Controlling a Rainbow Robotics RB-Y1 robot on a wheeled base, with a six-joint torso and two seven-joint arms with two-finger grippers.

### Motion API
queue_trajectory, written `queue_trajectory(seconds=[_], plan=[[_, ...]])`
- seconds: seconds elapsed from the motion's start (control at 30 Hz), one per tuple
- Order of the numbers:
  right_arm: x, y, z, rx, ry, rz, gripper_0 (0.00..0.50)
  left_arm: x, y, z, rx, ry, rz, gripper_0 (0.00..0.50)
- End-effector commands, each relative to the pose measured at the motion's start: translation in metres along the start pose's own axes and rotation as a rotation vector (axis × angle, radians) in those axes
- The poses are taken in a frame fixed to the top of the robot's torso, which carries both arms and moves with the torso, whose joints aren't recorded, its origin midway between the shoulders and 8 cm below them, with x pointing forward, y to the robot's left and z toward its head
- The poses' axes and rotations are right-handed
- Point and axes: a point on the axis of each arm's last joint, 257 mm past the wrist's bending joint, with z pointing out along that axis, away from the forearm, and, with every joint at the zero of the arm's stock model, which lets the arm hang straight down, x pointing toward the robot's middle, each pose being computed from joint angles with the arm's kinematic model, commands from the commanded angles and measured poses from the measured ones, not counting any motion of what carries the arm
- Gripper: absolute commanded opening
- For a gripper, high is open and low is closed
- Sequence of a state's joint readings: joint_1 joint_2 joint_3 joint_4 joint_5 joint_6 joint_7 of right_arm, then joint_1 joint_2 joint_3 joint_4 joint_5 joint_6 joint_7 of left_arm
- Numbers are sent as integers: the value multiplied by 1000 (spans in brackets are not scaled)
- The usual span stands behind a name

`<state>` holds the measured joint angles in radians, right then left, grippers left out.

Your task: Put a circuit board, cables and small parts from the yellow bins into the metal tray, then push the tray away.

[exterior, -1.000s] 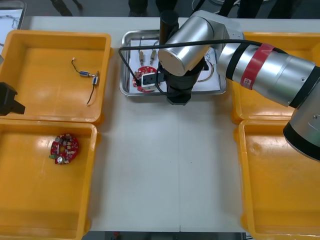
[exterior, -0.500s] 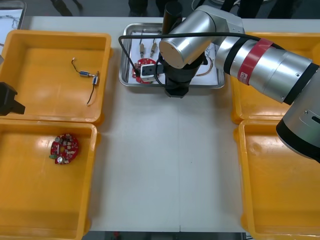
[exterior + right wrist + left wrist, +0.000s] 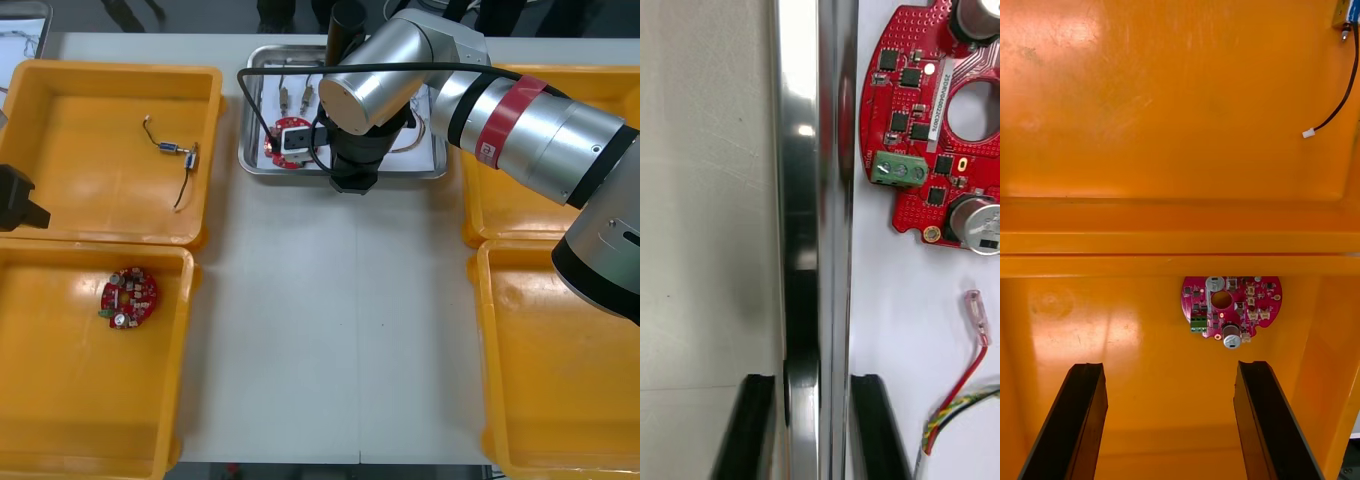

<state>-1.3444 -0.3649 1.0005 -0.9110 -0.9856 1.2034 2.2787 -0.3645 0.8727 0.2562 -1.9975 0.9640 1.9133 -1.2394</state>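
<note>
Nearest on the worktop [image 3: 340, 330], the near-left bin [image 3: 60, 440] holds a spare circuit board [image 3: 128, 298], round and red, lying flat and close to the far wall. The near-right bin [image 3: 560, 400] sits opposite it across the bare worktop.

The left jaws hang parked above the near-left bin, wide open with nothing between them. In the left wrist view their black fingers [image 3: 1082, 420] stand well apart, and the spare circuit board [image 3: 1231, 307] lies beyond them, near the wall shared with the next bin. Past that wall, in the far-left bin [image 3: 60, 90], lies a black cable [image 3: 183, 190] ending in a small white plug.

Farther off, the metal tray [image 3: 250, 165] sits between the two far bins, shiny at the rim and white inside. The right jaws are at its near wall, opening around it. In the right wrist view one finger [image 3: 752, 427] stands outside on the worktop side and the other inside, with the bright rim [image 3: 816, 225] loose between them.

Inside the tray lies the packed circuit board [image 3: 932, 120]. It is red with a round hole at the centre, a green terminal block, small black chips and silver-topped cylinders. Just beside it lies a red and yellow cable [image 3: 962, 405] tipped with a pink sleeve. Toward the tray's far side lie the small metal parts [image 3: 296, 97], side by side.
</note>
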Motion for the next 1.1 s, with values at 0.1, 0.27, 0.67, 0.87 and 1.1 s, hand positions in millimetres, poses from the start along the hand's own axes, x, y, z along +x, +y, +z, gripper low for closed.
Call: queue_trajectory(seconds=[0.1,0.27,0.67,0.87,1.1], plan=[[-33,-24,-30,54,-53,-47,500,-3,17,-17,-49,-25,71,500],[-32,-23,-35,34,-53,-27,500,-3,17,-17,-49,-25,71,500],[-14,21,-80,-157,28,92,500,-3,17,-17,-49,-25,71,500],[4,40,-104,-155,76,168,500,-3,17,-17,-49,-25,71,500],[43,66,-138,-125,120,315,500,-3,17,-17,-49,-25,71,500]])
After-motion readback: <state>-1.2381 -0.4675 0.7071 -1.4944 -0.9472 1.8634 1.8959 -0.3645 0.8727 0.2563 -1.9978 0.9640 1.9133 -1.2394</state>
